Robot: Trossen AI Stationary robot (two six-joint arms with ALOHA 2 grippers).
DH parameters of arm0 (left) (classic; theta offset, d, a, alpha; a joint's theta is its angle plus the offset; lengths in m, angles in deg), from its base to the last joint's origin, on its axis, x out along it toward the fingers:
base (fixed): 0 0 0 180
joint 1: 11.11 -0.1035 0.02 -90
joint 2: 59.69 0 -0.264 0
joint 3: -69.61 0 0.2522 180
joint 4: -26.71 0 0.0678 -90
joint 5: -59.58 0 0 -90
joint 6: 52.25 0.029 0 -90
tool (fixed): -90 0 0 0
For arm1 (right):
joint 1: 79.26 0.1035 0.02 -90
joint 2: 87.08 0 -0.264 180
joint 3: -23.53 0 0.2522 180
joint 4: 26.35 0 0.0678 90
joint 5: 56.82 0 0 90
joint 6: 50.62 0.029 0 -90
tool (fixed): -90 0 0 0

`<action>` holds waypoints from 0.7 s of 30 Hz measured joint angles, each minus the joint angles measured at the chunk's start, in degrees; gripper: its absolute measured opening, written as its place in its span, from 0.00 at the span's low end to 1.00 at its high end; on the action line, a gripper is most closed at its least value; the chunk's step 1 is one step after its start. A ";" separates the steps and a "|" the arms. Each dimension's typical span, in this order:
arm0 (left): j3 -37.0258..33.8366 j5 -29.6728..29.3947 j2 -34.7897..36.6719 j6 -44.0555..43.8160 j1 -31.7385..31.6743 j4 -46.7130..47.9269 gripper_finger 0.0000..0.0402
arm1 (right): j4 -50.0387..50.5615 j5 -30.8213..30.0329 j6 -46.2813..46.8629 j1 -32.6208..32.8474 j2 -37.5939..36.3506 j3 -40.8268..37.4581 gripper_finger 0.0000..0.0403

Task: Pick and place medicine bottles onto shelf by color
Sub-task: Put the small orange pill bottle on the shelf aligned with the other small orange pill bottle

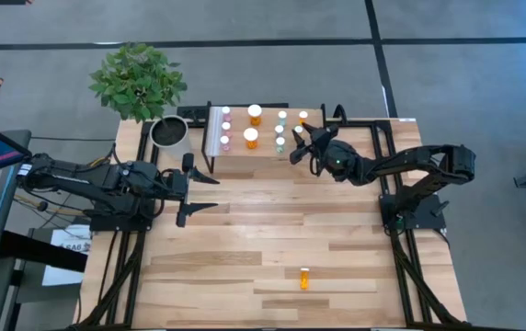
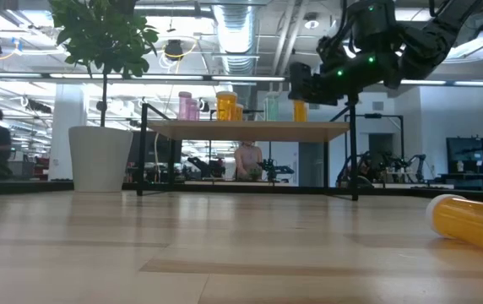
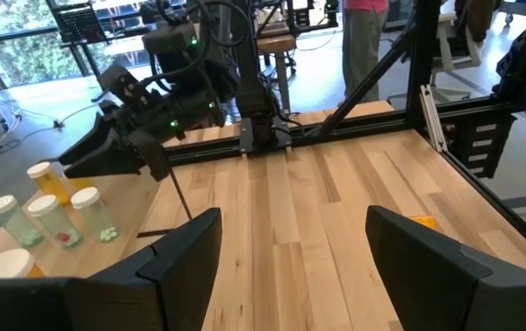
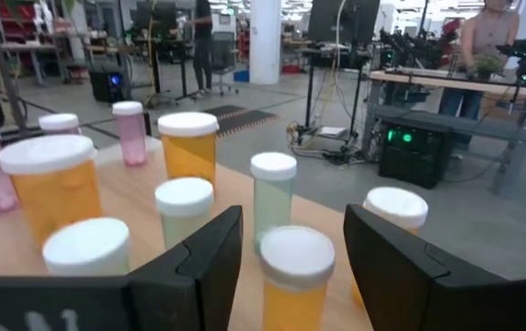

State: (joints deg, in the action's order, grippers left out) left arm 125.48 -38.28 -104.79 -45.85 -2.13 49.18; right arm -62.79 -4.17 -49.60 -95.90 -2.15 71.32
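- Bottles (image 1: 255, 115) stand in rows on the shelf (image 1: 215, 147) at the bench's (image 1: 245, 248) far edge; the right claw (image 1: 298, 147) hovers over the shelf's right end, an orange bottle (image 4: 297, 274) just ahead of its fingers.
- Right claw: fingers well apart, gripping nothing.
- Left claw (image 1: 199, 193): wide open and empty, near the bench's left side, beside the plant pot (image 1: 169, 133).
- Only the high, low and left wrist views show a stray orange bottle (image 1: 304, 278) lying on its side, well apart from the shelf.
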 joint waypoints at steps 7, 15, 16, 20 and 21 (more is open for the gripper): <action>0.00 0.00 0.00 -0.02 -0.01 0.43 0.64 | -1.87 0.12 -0.23 0.00 0.01 0.00 0.53; 0.02 -0.01 0.00 -0.04 0.00 0.89 0.64 | -7.35 0.04 -4.05 0.62 -0.08 0.00 0.53; 0.02 -0.02 -0.01 -0.04 0.00 0.89 0.64 | -7.52 0.07 -4.37 0.85 -0.71 0.00 0.53; 0.02 -0.02 0.00 -0.07 0.00 0.89 0.64 | -7.00 0.12 -4.85 2.20 -4.27 0.13 0.53; 0.02 -0.04 0.00 -0.04 0.00 0.88 0.64 | -6.86 0.50 -5.45 2.77 -5.40 0.12 0.53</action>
State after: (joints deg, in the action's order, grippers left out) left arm 125.50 -38.32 -104.79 -45.90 -2.13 50.06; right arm -69.65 -3.67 -55.06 -93.14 -7.55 71.44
